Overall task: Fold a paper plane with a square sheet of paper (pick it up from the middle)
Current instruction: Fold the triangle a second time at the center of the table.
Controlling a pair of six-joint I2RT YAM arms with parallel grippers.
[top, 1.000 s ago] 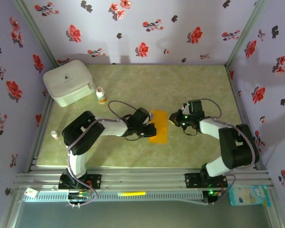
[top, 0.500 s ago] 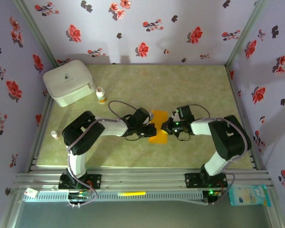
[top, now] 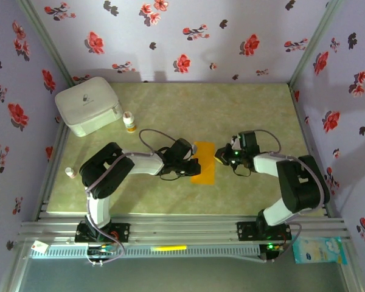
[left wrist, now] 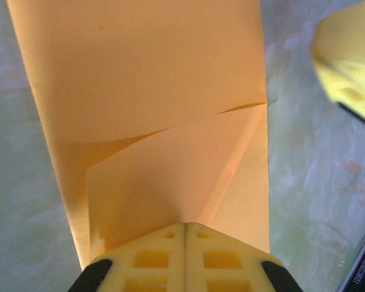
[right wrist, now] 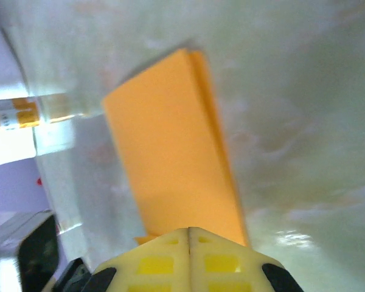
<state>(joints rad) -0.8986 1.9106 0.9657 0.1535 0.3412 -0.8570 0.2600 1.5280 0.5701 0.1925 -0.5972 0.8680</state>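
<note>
The square sheet of paper (top: pixel 204 163) lies on the table as a folded, narrow orange rectangle. In the left wrist view the paper (left wrist: pixel 146 109) shows a diagonal folded flap across its lower half. My left gripper (top: pixel 193 165) is shut, and its joined tips (left wrist: pixel 185 226) rest on the sheet's folded flap. My right gripper (top: pixel 222 153) is also shut, at the sheet's right edge. In the right wrist view its closed tips (right wrist: pixel 189 231) sit at the near end of the orange strip (right wrist: pixel 170 152). Neither gripper has paper between its fingers.
A white box (top: pixel 88 104) stands at the back left, with a small white bottle with an orange label (top: pixel 129 121) beside it. Another small white object (top: pixel 69 173) sits at the left table edge. Flowered walls close in the table on three sides.
The right gripper slid left and nearer along the paper's right edge, then drew back to about where it began. The left gripper stayed on the sheet.
</note>
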